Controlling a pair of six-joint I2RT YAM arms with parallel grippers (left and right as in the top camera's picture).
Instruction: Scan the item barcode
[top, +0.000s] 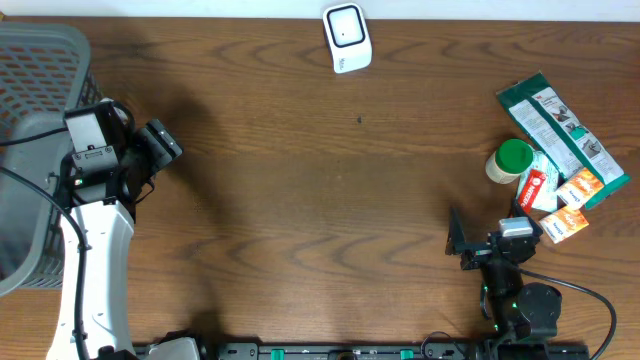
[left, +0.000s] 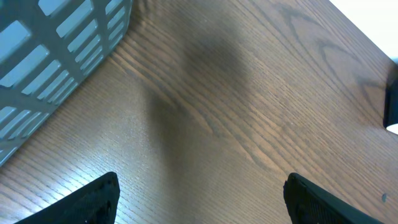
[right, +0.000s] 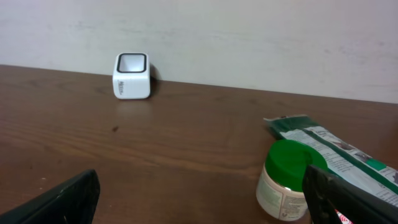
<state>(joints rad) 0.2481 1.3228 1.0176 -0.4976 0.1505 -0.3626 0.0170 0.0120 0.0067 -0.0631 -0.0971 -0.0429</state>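
The white scanner (top: 347, 37) stands at the table's far edge and shows in the right wrist view as a small white cube (right: 132, 76). The items lie in a cluster at the right: a white jar with a green lid (top: 511, 160), a long green packet (top: 560, 128), a red-and-white tube (top: 533, 190) and orange boxes (top: 570, 205). My right gripper (top: 488, 238) sits just short of that cluster, open and empty (right: 202, 199), with the jar (right: 283, 180) close by its right finger (right: 348, 199). My left gripper (top: 160, 148) hovers at the left, open over bare wood (left: 202, 202).
A grey plastic basket (top: 40, 60) fills the far left corner, right beside the left arm, and its lattice wall (left: 56, 50) shows in the left wrist view. The wooden table (top: 320, 180) spreads between the two arms.
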